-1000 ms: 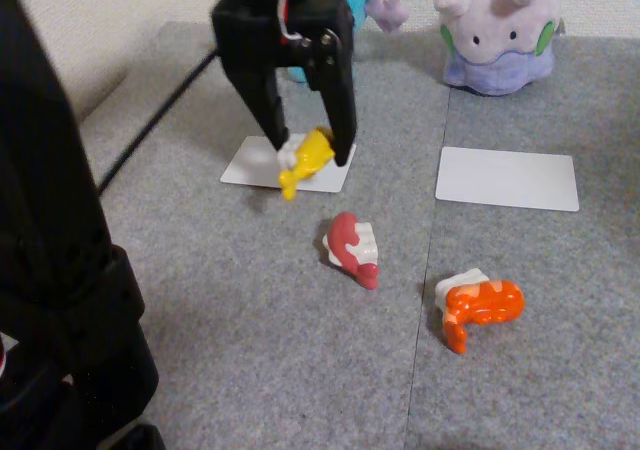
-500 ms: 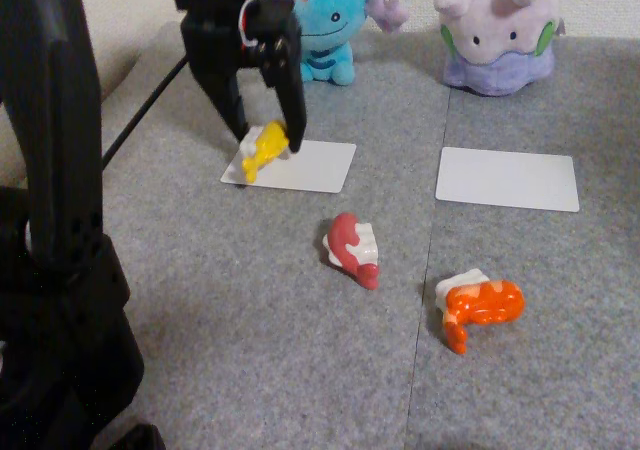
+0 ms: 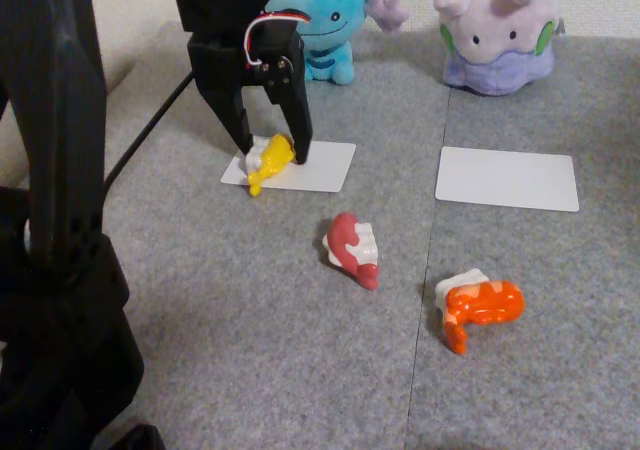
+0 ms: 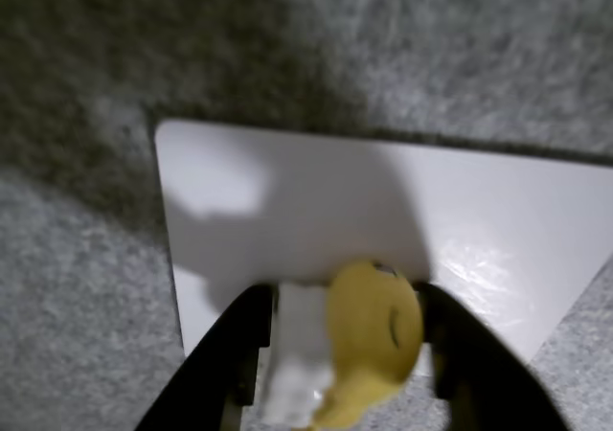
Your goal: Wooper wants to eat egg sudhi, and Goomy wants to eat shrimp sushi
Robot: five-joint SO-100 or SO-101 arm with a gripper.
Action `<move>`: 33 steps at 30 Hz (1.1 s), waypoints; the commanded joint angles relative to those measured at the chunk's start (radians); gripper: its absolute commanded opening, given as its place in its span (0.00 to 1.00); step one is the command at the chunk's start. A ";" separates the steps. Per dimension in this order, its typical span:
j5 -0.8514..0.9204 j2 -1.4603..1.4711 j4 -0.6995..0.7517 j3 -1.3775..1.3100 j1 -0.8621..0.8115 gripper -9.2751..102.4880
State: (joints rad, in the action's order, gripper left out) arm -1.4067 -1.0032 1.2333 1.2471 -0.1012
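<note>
My black gripper is opening around the yellow egg sudhi, low over the left end of a white card. The wrist view looks down on the egg sudhi between my fingers, with the white card right beneath it. Wooper, the light-blue plush, sits just behind this card, partly hidden by my arm. Goomy, the lilac plush, sits at the back right behind a second white card. The orange shrimp sushi lies on the mat at the front right.
A dark red sushi piece lies on the grey mat between the cards and the shrimp. A black arm base fills the left edge, and a black cable runs across the mat's left side.
My gripper carried the egg sudhi from the card's middle to its left end, then lowered it nearly onto the card. Wooper has come into view behind the arm.
</note>
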 commanded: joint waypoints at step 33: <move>-0.020 -0.466 0.334 -0.029 -0.485 0.69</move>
State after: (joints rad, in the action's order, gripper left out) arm -1.4327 -1.4297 1.5539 1.2425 -0.4556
